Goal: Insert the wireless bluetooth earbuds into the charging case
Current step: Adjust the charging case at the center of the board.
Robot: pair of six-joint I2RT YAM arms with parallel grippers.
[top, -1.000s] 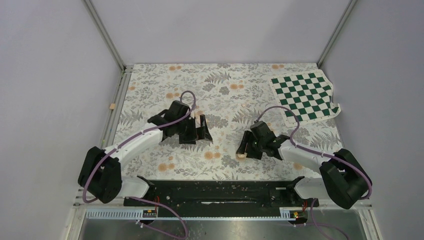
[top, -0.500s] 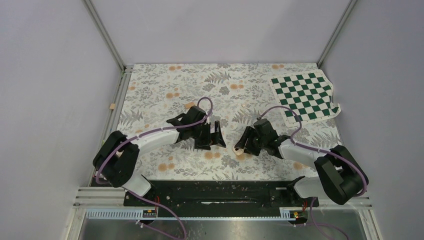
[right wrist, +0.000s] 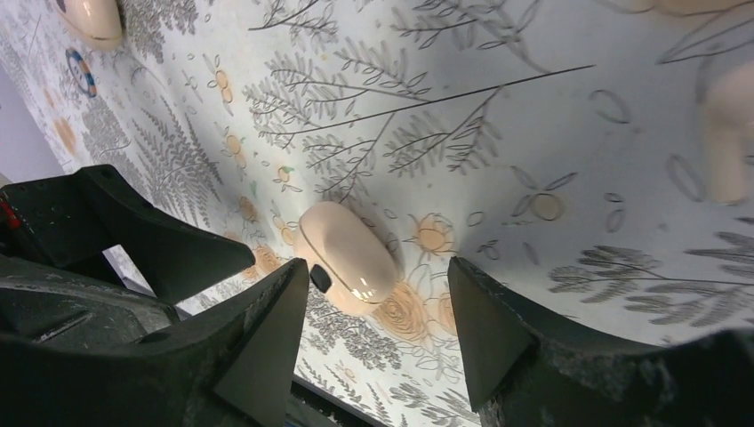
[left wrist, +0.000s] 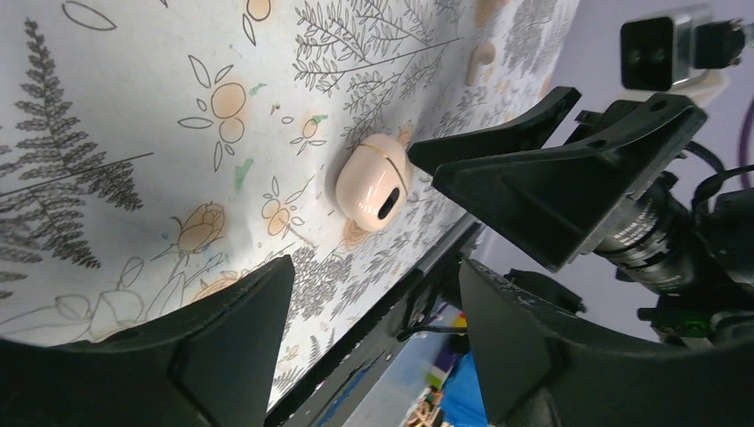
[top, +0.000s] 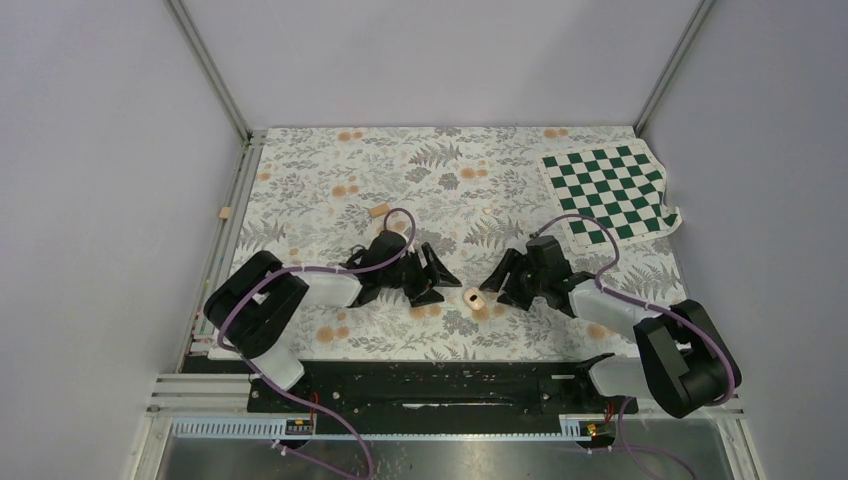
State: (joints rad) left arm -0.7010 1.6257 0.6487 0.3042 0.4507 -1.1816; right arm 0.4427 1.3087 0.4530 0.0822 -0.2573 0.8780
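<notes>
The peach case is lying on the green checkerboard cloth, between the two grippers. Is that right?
Not quite. The top view shows the peach case lying on the floral mat, not on the green checkerboard cloth, which is off in the far right corner. The rest holds: it lies between the left gripper and the right gripper.

The case (top: 475, 296) is flanked closely by the left hand (top: 445, 288) and right hand (top: 495, 285); sideways access is blocked; free worktop (top: 300, 180) is seen beyond it, where a tan block (top: 380, 209) lies, well apart; the near side is bounded by the rail (top: 450, 380).
</notes>
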